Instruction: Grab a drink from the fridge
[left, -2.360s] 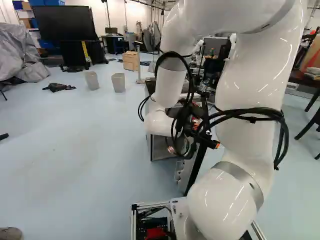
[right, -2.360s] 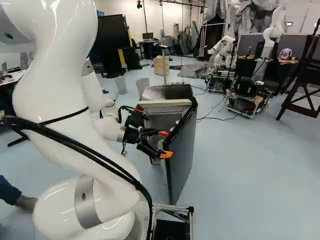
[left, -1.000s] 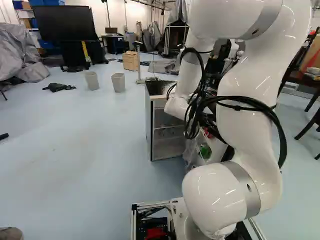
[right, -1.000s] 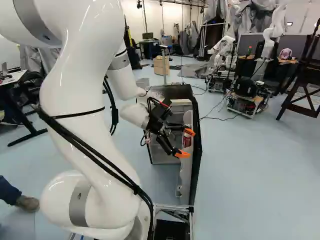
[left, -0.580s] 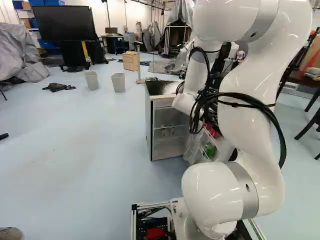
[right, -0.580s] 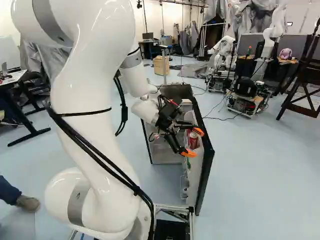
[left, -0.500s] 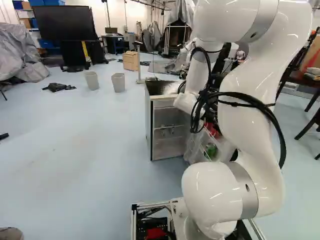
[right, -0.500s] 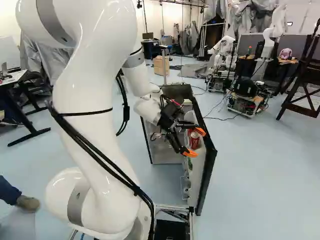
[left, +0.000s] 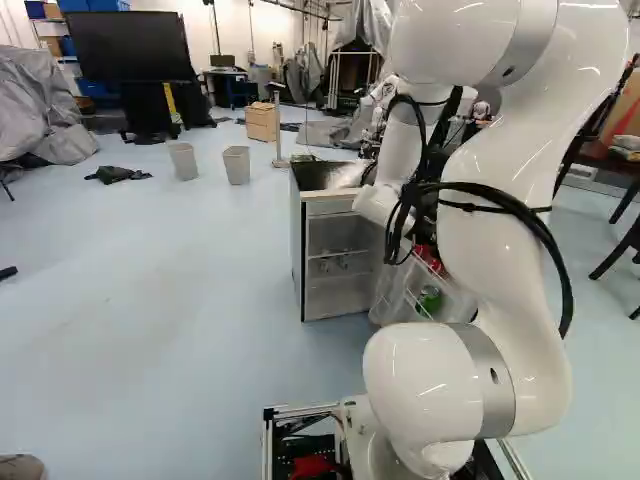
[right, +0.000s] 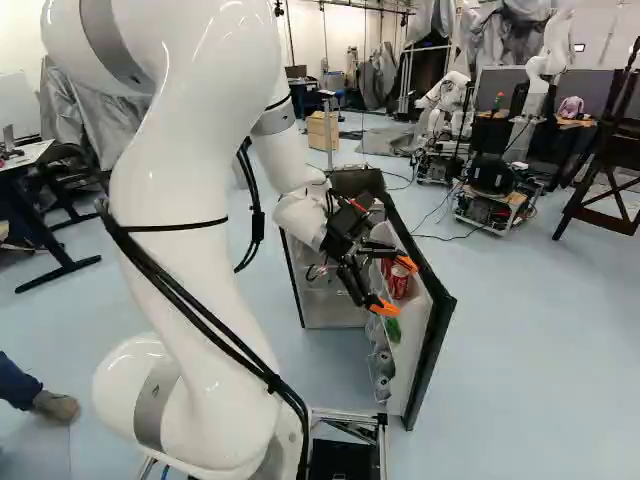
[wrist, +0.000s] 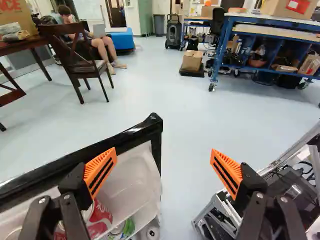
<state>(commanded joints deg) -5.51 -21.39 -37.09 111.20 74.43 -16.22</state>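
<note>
In the right base view my gripper (right: 394, 285) is at the inner side of the open fridge door (right: 432, 325), close to its shelves. Seen from the wrist, the gripper (wrist: 164, 171) stands wide open, nothing held; one finger is over the door shelf, the other out past the door's end. A red can (wrist: 101, 216) lies partly behind that first finger, with a green can (wrist: 126, 227) lower down beside it. Left of my arm in the left base view, the fridge (left: 337, 235) shows its inner shelves. Whether a finger touches the door, I cannot tell.
The frame of my own base (wrist: 215, 217) lies near the other finger. Two grey bins (left: 237, 165) stand beyond the fridge. Another robot (right: 440, 115) is in the background. A wooden chair (wrist: 75, 55) and a blue workbench (wrist: 265, 30) are farther off.
The fridge door has swung wider, uncovering its shelves and cans. My arm has shifted rightward in the base views along with the door, gripper still open. The base has not moved.
</note>
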